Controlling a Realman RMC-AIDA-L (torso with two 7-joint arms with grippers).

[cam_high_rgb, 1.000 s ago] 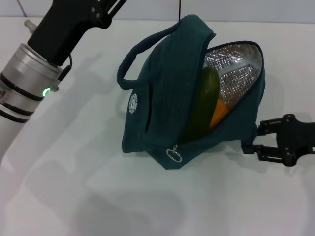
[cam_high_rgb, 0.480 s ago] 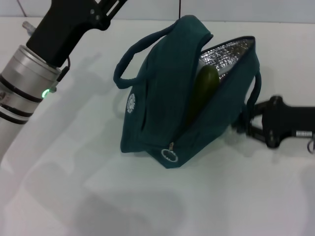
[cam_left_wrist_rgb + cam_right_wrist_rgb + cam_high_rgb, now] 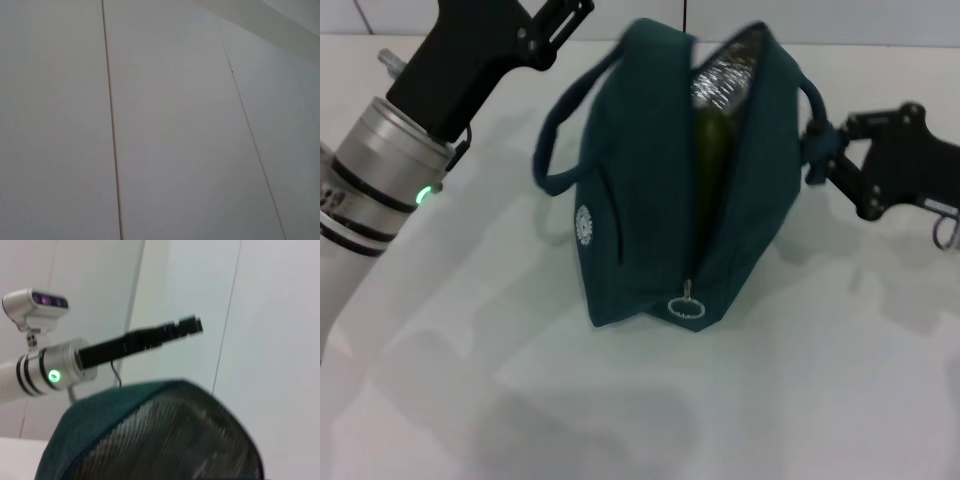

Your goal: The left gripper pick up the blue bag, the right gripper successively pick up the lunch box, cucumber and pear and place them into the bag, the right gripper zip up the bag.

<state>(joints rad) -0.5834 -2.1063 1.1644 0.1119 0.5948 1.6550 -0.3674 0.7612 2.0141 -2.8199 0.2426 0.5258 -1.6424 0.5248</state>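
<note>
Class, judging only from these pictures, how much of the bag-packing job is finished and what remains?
Packing looks advanced: the cucumber sits inside the blue bag; the lunch box and pear cannot be seen. In hand: the right claw is at the bag's far-side handle, the left claw raised. Left: zipping, since the ring pull sits at the near end, foil lining showing.

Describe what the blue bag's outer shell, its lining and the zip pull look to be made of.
The blue bag has a shell that looks like matte woven fabric: it sags and creases softly. The lining seems a metallic foil, silver with a crinkled, glinting texture. The zip pull is a pale ring, likely metal, though plastic cannot be ruled out.
</note>
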